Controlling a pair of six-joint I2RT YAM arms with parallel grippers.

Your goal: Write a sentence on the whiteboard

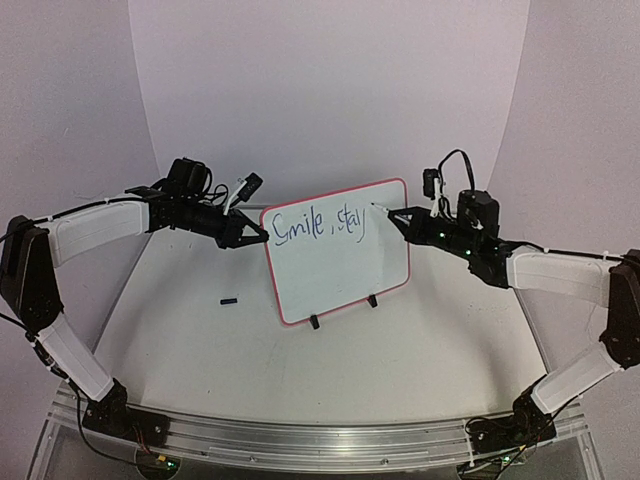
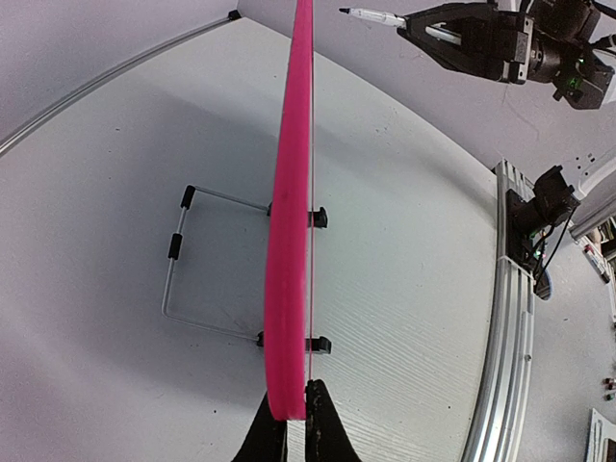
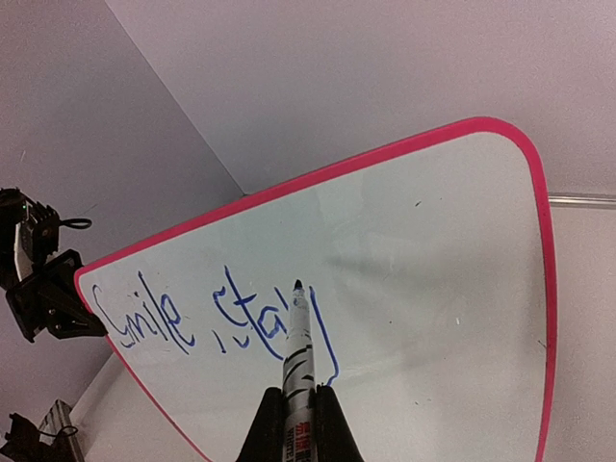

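The whiteboard stands upright mid-table on two black clip feet, red-pink frame, tilted slightly. Blue lettering on it reads "Smile, stay", also in the right wrist view. My left gripper is shut on the board's left edge; in the left wrist view the pink frame sits edge-on between the jaws. My right gripper is shut on a white marker, its tip by the "y", close to the board; contact cannot be told. The marker also shows in the left wrist view.
A small black cap lies on the table left of the board. A wire stand props the board from behind. An aluminium rail runs along the near table edge. A curved white backdrop rises behind.
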